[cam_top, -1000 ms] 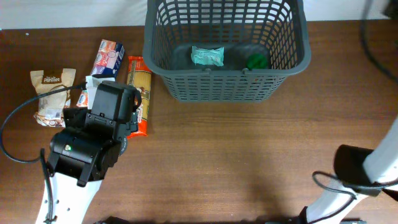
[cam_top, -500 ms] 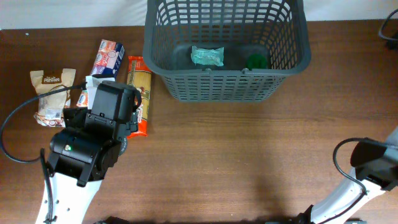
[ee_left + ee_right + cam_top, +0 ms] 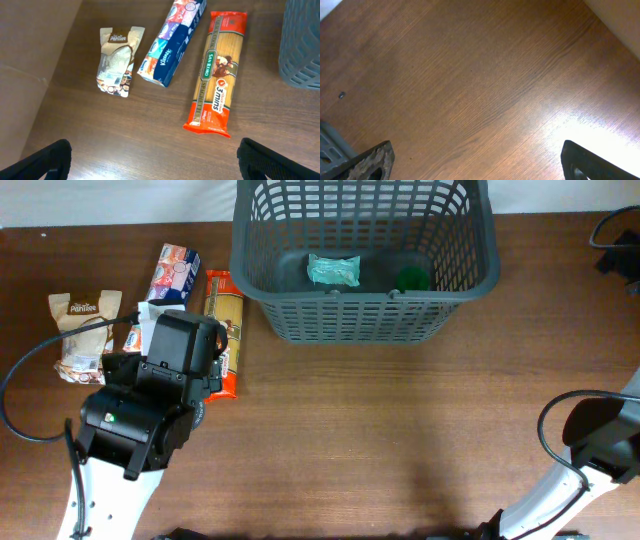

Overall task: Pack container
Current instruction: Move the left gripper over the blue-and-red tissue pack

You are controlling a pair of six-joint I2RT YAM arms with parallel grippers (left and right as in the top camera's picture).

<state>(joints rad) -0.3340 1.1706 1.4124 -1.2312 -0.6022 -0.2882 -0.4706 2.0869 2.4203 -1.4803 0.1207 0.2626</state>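
The container (image 3: 365, 320), a dark grey lattice basket, stands at the back middle of the table, and its corner (image 3: 303, 47) shows in the left wrist view. Inside lie a teal packet (image 3: 332, 270) and a green item (image 3: 411, 278). Left of it lie a spaghetti packet (image 3: 218, 75), a blue tissue pack (image 3: 172, 42) and a beige pouch (image 3: 117, 60). My left gripper (image 3: 160, 165) hangs open above the bare wood just short of the spaghetti. My right gripper (image 3: 480, 165) is open over bare table at the far right, holding nothing.
The left arm's body (image 3: 150, 410) hides part of the packets from above. The right arm (image 3: 600, 445) stands at the table's right edge with a black cable looping beside it. A pale wall edge (image 3: 620, 22) borders the table there.
The right arm has come down toward the table, its head now near the back right corner. The left arm and all packets have stayed put.
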